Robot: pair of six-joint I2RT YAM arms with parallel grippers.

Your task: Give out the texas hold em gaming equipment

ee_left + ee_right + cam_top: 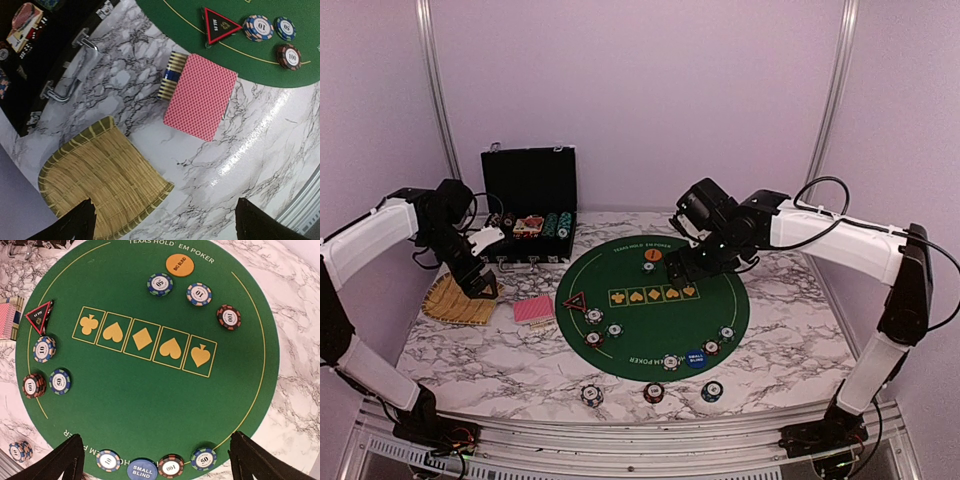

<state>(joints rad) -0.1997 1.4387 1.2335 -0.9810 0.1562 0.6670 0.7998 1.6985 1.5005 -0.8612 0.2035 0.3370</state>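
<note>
Black-tipped and spread wide with nothing between its jaws, the left gripper (pixel 165 212) is hovering over the woven straw tray (pixel 100 170) on the marble tabletop (pixel 260 150). Just beyond the tray, the red-backed playing cards (pixel 200 97) are lying face down in a squared stack, overlapping a blue-and-gold striped box (pixel 170 75). The right gripper (pixel 155 440), equally wide and empty, is hanging above the round green felt mat (pixel 150 395), which is carrying the gold lettering "TEXAS HOLD'EM POKER" and five suit symbols in a row. Striped poker chips (pixel 199 294) marked 10, 50 and 100 are sitting in small groups around the mat's rim, with three more off the felt at the table's near edge. An orange disc (pixel 178 265) is reading "BIG BLIND", a blue disc (pixel 142 470) "SMALL BLIND", and a dark red-edged triangle (pixel 40 316) at the mat's left edge appears to say "ALL IN". A black case (pixel 528 190) is standing open at the back with more chips inside. The cards are looking light, thin and slick, likely to fan or slide unless pinched across the stack's long edges. The chips, hard and low-lying, are probably calling for a grip across the rim rather than on the face.
</note>
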